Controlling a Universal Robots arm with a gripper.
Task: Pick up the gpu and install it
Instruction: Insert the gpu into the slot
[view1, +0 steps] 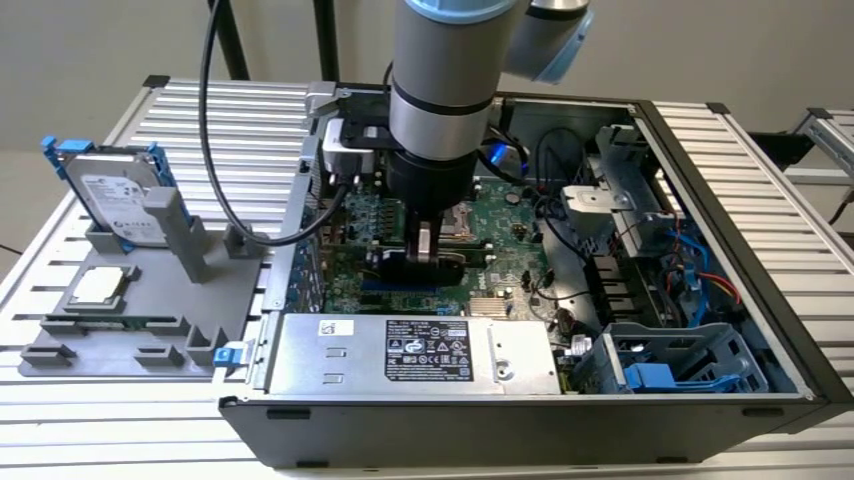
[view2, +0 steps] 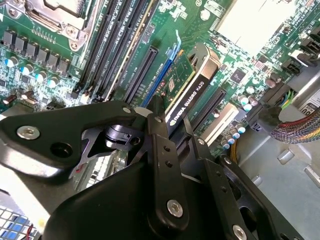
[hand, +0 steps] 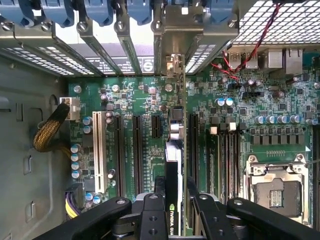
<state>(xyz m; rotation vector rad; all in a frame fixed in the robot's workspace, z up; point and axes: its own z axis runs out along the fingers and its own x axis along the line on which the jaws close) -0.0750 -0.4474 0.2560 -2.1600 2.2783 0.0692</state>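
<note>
- Standing open-sided beneath the arm, the computer case holds the motherboard, which spreads flat directly under the gripper.
- Clamped on the gpu, the gripper's fingers pinch the card's upper edge from both faces; the card hangs edge-down below them, over a long expansion slot beside the memory slots.
- Judged from its build, the card is light, stiff and thin, with fragile board components, so the rigid top edge seems the safest hold.
- Its long axis runs away from the fingers toward the case's rear slot covers, bracket end leading.
</note>
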